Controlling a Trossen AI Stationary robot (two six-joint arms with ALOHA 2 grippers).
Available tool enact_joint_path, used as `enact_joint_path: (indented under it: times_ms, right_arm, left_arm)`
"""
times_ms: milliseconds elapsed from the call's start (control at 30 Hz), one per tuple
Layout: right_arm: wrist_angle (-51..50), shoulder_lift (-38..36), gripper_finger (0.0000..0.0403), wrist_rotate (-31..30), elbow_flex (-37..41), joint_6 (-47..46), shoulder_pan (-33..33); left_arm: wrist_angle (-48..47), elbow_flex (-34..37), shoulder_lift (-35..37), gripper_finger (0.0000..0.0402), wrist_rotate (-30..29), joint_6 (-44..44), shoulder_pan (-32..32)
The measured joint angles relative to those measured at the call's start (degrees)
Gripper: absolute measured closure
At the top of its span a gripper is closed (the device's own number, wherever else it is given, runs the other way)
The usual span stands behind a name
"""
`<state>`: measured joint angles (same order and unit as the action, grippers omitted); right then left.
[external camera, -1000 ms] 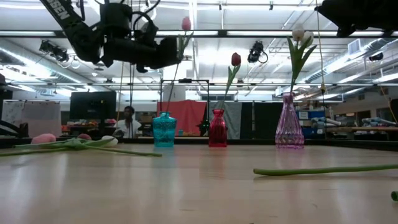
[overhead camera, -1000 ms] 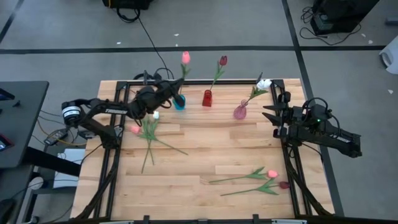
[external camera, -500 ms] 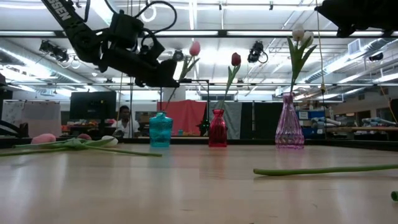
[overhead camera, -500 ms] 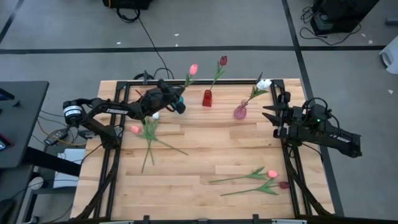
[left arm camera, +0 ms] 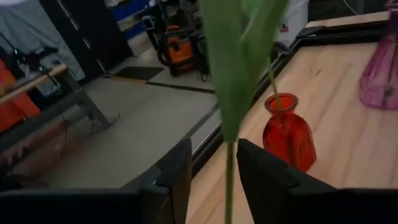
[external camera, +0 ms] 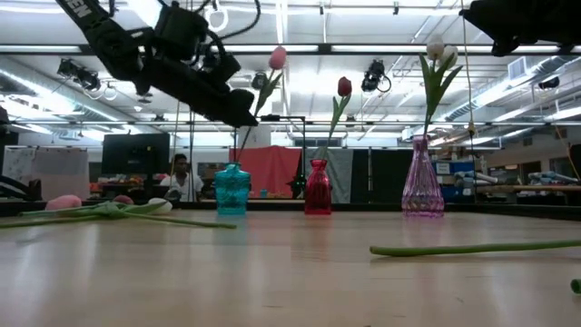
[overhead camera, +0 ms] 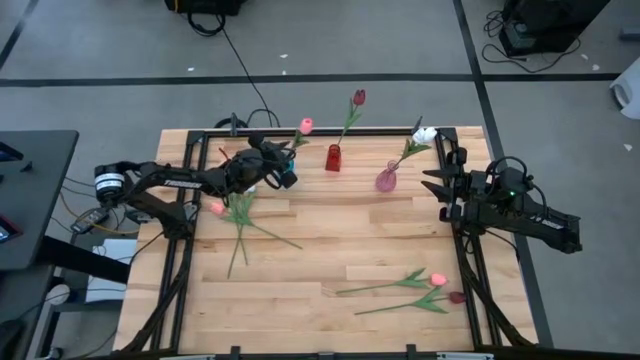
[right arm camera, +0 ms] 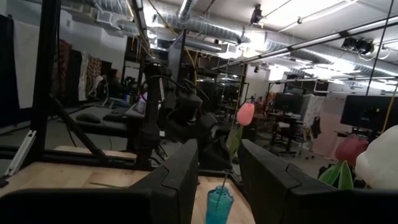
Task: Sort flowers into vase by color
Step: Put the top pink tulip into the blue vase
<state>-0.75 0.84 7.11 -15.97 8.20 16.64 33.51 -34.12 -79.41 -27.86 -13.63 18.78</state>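
Observation:
My left gripper (overhead camera: pixel 272 160) (external camera: pixel 245 116) hangs open over the teal vase (external camera: pixel 232 189) at the far left, pointing down and to the right. The pink tulip (external camera: pixel 278 58) (overhead camera: pixel 306 126) stands tilted in that vase, and its stem (left arm camera: pixel 229 177) runs up between my fingers. A dark red tulip (external camera: pixel 344 86) stands in the red vase (external camera: pixel 318 188). A white tulip (external camera: pixel 437 47) stands in the pink vase (external camera: pixel 422 182). More tulips lie on the table at left (overhead camera: pixel 236 215) and near right (overhead camera: pixel 410 290). My right gripper (overhead camera: pixel 437 192) waits open at the right edge. My left gripper stands open around the pink tulip's stem below its leaves (left arm camera: pixel 239 56), coming from above on a slant. The stem lies nearer to one finger (left arm camera: pixel 264 171). I cannot tell whether it touches that finger. The stem's lower end sits in the teal vase.
The three vases stand in a row along the far edge. A black frame rail (overhead camera: pixel 470 250) borders the table. The loose tulips lie flat with their stems (external camera: pixel 472 247) across the wood. Bare wood lies in the table's middle (overhead camera: pixel 340 235).
My left gripper has come down toward the teal vase and tipped to point more steeply downward. The pink tulip has tilted over toward the table's right, its head lower than before. The teal vase has slid a little toward the left.

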Motion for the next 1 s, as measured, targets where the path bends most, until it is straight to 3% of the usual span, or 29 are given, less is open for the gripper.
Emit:
enact_joint_path:
  times_ms: [233,467,733,900,1000]
  right_arm:
    - [-0.24,0.00,0.0274,0.00,0.00,-1.07,0.00]
    - [3.02,0.00,0.0274,-1.14,1.83,-1.05,-0.02]
    - [4.86,0.57,0.0274,-0.23,3.06,-1.33,-0.02]
    - [8.56,6.16,0.0274,2.50,3.08,-7.60,-0.69]
    - [11.02,13.50,0.0274,-1.13,3.08,-9.58,-2.46]
  left_arm:
    - [-0.29,5.23,8.53,0.0264,-1.16,-0.34,-3.91]
    - [-10.23,8.43,16.65,0.0264,-4.31,12.25,-9.43]
    - [-29.64,3.32,16.23,0.0266,-13.51,23.09,-19.21]
    - [-30.39,1.52,16.15,0.0266,-14.95,24.12,-23.56]
    - [-29.40,1.52,16.12,0.0266,-14.68,20.98,-25.30]
